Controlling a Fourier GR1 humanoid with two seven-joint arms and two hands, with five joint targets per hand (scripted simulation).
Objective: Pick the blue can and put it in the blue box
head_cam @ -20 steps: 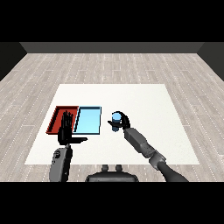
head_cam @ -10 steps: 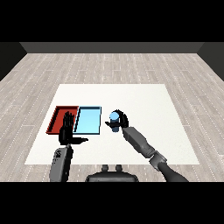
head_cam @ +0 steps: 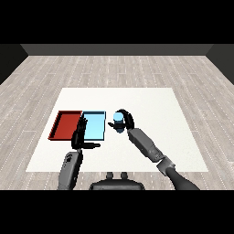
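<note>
White table [head_cam: 151,105]: right hand [head_cam: 127,119] curled round can [head_cam: 119,122], just right of blue tray [head_cam: 94,126]. Left hand [head_cam: 80,135] spread flat, fingers straight, over the seam with the red tray [head_cam: 66,124].

no readable text or labels, as far as visible.

A white table [head_cam: 151,103] spreads across the middle of a grey plank floor [head_cam: 114,68]; a red tray [head_cam: 66,125] lies flat on its left part, toward the near edge
</note>
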